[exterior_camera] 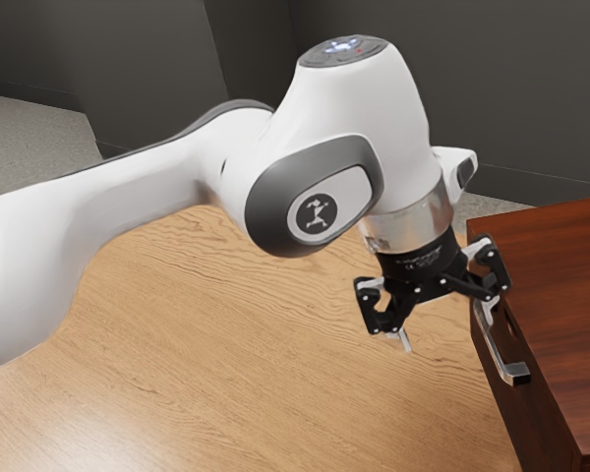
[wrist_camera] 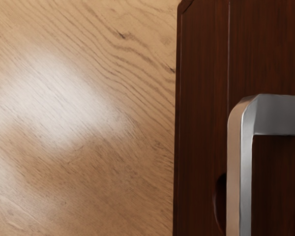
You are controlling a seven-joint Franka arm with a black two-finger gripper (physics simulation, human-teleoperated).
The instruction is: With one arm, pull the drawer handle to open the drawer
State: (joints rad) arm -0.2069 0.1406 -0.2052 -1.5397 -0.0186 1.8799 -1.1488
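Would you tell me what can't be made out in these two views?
Handle: one end is cut off by the wrist view's edge.
Cabinet: cut by the exterior view's right and lower edges, so its full extent is hidden.
Gripper: one finger overlaps the handle's top in the exterior view; contact cannot be told.

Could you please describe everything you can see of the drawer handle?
The drawer handle is a slim bar of brushed silvery metal, square-edged, with short bent ends fixed to the dark reddish wooden drawer front. It stands off that front. The open jaws hang beside one end, not around it; whether one touches it is unclear.
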